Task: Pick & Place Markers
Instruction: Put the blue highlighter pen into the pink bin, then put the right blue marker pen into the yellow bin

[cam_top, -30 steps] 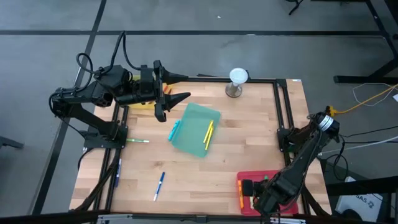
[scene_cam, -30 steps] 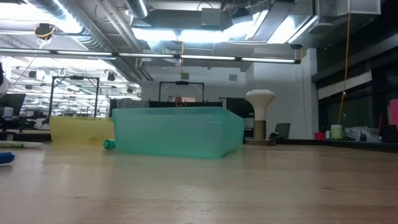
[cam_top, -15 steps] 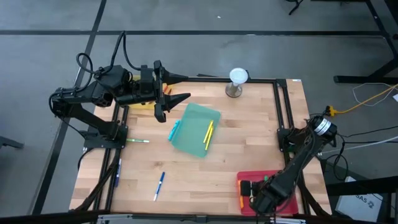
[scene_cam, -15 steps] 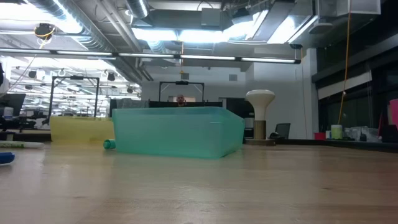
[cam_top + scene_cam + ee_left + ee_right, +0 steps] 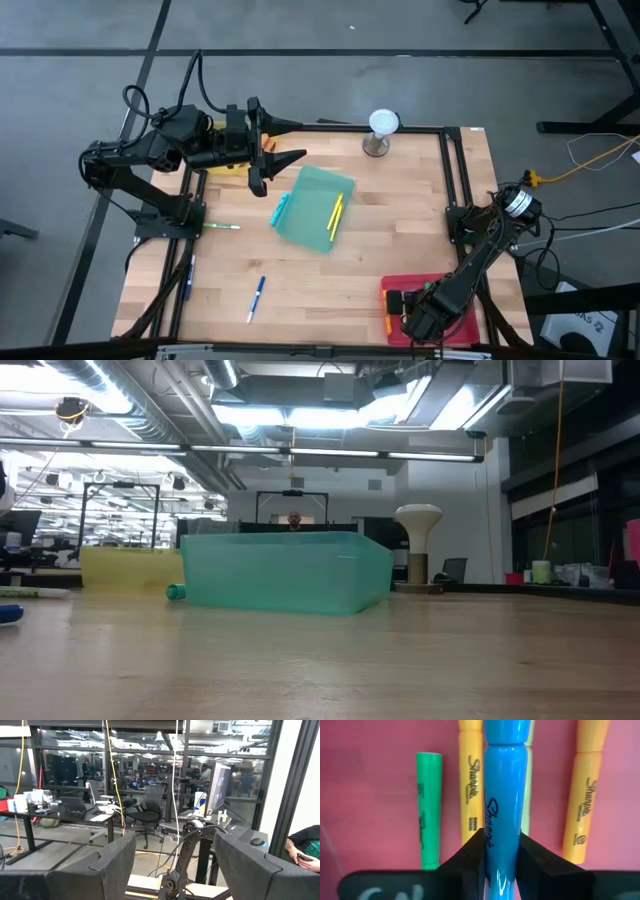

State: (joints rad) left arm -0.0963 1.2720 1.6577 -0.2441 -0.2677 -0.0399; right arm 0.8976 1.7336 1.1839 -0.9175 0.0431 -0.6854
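Note:
My right gripper (image 5: 502, 845) is low over the red tray (image 5: 440, 288) at the table's near right and is shut on a blue marker (image 5: 503, 795). A green marker (image 5: 427, 805) and two orange markers (image 5: 471, 795) lie on the red tray's floor under it. The teal tray (image 5: 315, 208) in the middle holds yellow markers (image 5: 336, 215), and a teal marker (image 5: 280, 208) is at its left edge. A green-tipped marker (image 5: 222, 226) and a blue marker (image 5: 257, 297) lie loose on the table. My left gripper (image 5: 298, 140) is raised at the far left, open and with nothing between its fingers. My right gripper pinches the blue marker's barrel (image 5: 503, 832), at its printed part, between its two fingers. The fingers (image 5: 470, 860) point down from above and lie across the marker. The marker lies level, parallel to the markers in the red tray. I cannot tell whether it touches the tray.
A yellow tray (image 5: 225, 165) sits under my left arm at the far left. A white mushroom-shaped stand (image 5: 383, 130) is at the far edge. Black frame rails (image 5: 455, 180) run along the table's sides. Bare wood lies between the teal and red trays.
My right gripper has sunk toward the red tray with the blue marker still pinched.

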